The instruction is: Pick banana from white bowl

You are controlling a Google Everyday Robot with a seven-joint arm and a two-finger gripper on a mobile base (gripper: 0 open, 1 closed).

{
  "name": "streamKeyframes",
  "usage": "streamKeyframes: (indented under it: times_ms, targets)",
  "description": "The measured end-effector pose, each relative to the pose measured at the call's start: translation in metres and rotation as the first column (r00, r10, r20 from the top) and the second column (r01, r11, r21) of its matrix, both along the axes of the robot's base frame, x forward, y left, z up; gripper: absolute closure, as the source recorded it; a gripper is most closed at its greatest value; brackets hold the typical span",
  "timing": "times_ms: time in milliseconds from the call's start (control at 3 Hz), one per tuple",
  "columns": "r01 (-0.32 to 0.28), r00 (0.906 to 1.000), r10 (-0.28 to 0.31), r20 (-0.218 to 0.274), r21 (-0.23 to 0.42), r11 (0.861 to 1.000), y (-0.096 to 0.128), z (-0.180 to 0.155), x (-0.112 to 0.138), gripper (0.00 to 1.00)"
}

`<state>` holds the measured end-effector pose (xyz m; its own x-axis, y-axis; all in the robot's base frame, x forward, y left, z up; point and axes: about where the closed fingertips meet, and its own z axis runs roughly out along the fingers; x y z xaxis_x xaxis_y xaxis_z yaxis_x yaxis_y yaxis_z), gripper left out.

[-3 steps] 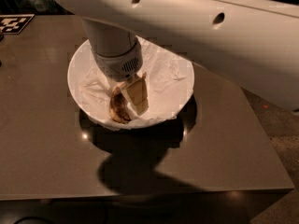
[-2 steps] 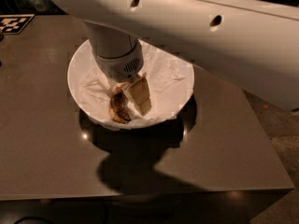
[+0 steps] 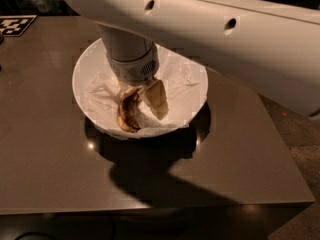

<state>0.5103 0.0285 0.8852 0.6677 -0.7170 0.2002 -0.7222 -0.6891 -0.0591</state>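
The white bowl sits on the brown table and is lined with crumpled white paper. The banana, dark brown with dull yellow patches, lies curved on the paper in the front-left part of the bowl. My gripper reaches down into the bowl from the thick white arm above. It sits just right of the banana, close against its upper end. The arm's wrist hides the back middle of the bowl.
The brown table has its front edge near the bottom and its right edge at the right, with floor beyond. A black-and-white marker tag lies at the far left corner. The arm casts a dark shadow in front of the bowl.
The arm has shifted slightly, and the gripper's visible part now sits a little further right of the banana. The banana and the bowl have not moved.
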Motion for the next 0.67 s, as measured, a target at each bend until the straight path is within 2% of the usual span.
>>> streamKeyframes:
  times_ms: [667]
  targets:
    - [-0.061, 0.9981, 0.061, 0.007, -0.012, 0.998, 0.0047, -0.0016, 0.0141, 0.27]
